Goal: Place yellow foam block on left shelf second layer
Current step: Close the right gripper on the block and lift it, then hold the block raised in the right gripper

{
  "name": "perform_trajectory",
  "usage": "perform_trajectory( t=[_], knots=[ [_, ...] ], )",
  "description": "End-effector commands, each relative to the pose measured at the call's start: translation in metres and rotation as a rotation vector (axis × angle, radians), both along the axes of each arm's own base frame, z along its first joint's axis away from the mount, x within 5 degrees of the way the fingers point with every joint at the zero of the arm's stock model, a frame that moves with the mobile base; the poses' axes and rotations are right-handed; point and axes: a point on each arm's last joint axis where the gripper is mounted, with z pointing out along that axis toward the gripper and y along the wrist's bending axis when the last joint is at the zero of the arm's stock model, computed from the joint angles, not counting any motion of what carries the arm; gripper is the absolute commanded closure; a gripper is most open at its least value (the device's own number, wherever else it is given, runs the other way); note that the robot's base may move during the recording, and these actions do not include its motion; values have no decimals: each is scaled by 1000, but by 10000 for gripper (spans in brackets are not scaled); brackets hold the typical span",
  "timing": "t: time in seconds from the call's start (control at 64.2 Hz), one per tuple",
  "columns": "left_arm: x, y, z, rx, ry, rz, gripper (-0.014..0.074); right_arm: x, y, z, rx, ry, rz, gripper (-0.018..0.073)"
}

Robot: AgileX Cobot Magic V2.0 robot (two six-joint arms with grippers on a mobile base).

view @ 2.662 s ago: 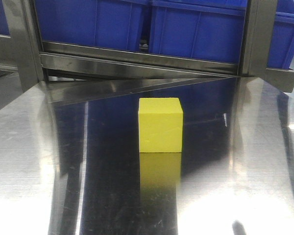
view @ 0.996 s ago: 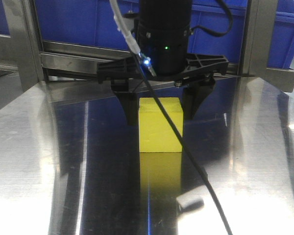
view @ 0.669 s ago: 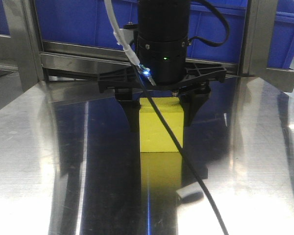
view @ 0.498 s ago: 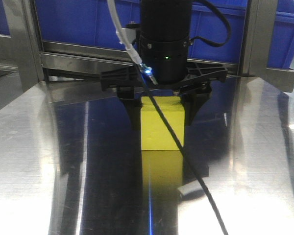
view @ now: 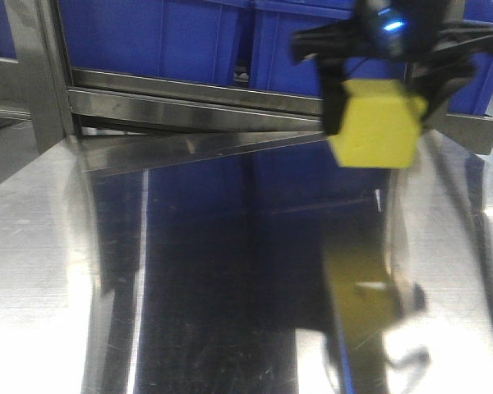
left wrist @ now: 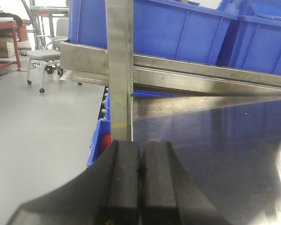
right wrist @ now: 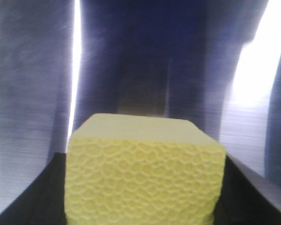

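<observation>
The yellow foam block (view: 377, 123) hangs in the air at the upper right of the front view, well above the steel table (view: 57, 271), and looks motion-blurred. My right gripper (view: 376, 111) is shut on the yellow foam block, with a black finger (view: 333, 103) on each side. In the right wrist view the yellow foam block (right wrist: 145, 173) fills the lower frame between the dark fingers. My left gripper (left wrist: 140, 171) is shut with nothing in it, its pads pressed together, low over the table near an upright steel shelf post (left wrist: 119, 70).
Blue bins (view: 156, 37) sit on a steel shelf rail (view: 189, 94) right behind the table. Shelf uprights (view: 37, 74) flank the table at left and right. In the left wrist view, open floor, a chair (left wrist: 40, 58) and a red-framed table (left wrist: 4, 40) lie beyond the table's left edge.
My right gripper closed round the yellow foam block on the table, then lifted it up and to the right. Its reflection on the steel has shifted right too.
</observation>
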Motion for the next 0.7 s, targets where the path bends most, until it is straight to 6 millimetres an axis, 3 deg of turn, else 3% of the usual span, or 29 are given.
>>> perform_trajectory(
  t=[0.0,0.171,0.358,0.498,0.685],
  knots=[
    [1,-2,-1,-10,-54,-18,460,-13,-31,34,25,-153,-6,282],
    [1,-2,-1,-10,-54,-18,460,-47,-88,35,-16,-199,-79,282],
    [1,-2,-1,-10,-54,-18,460,-91,-134,26,-56,-204,-164,282],
    [1,-2,-1,-10,-54,-18,460,-127,-150,23,-82,-252,-179,282],
    [1,-2,-1,-10,-54,-18,460,-167,-152,21,-72,-349,-158,282]
  ],
)
